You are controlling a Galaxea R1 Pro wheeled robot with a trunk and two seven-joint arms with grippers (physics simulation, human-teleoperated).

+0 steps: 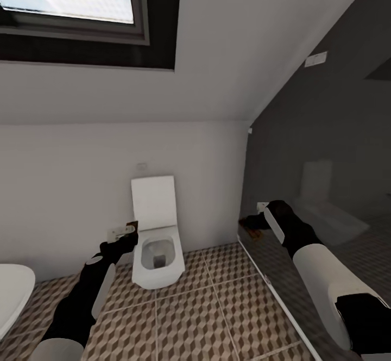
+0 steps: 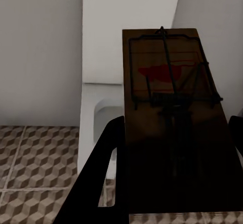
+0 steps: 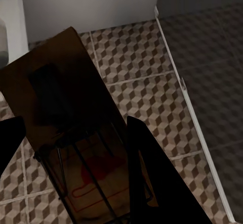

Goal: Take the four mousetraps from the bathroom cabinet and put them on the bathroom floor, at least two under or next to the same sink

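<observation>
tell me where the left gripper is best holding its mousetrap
By the plain wooden end, coming at the board's two long edges. In the left wrist view the mousetrap lies flat between the fingers of the left gripper; its wire bar and spring fill the far half, so edge contact near the bare end looks safest.

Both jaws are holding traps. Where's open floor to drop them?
Bare tiled floor lies between the toilet and the dark glass wall, ahead of both arms. Tighter at the left, between the toilet and the white basin edge.
</observation>
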